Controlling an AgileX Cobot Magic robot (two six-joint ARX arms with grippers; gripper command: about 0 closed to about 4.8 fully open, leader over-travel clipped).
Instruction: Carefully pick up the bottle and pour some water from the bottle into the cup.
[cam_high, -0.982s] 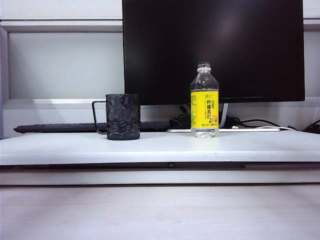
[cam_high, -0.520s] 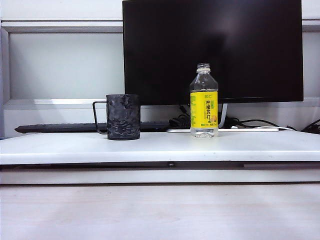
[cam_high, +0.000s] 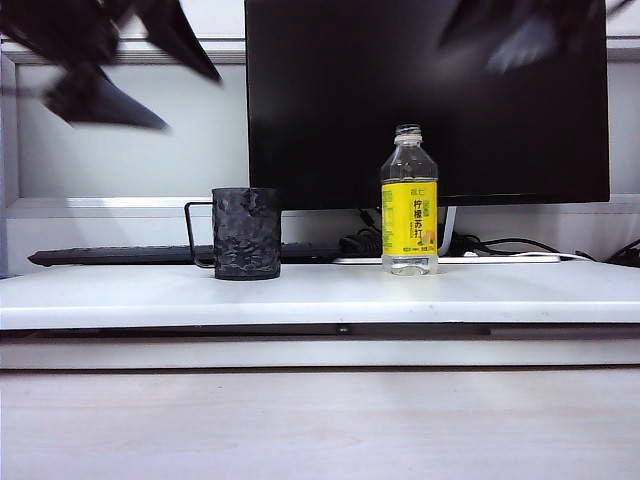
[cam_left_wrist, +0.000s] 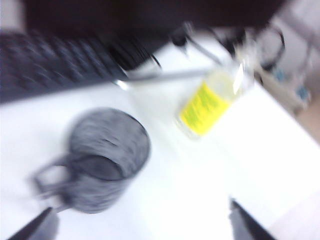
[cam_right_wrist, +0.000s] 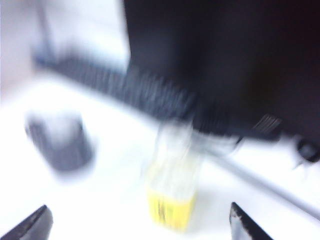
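Exterior view gives me both arms as dark blurs high above the desk: my left gripper (cam_high: 150, 70) over the cup's side, my right gripper (cam_high: 530, 35) smeared across the monitor (cam_high: 425, 90) top. On both wrist views the finger tips (cam_left_wrist: 37, 227) sit far apart at the frame corners, so both jaws are spread and carrying nothing. I count one cup (cam_high: 246, 233), one bottle (cam_high: 409, 200), each upright on the white desk (cam_high: 320, 295), well apart. A keyboard (cam_high: 120, 255) and cables lie behind them below the dark monitor, against a pale grey wall.
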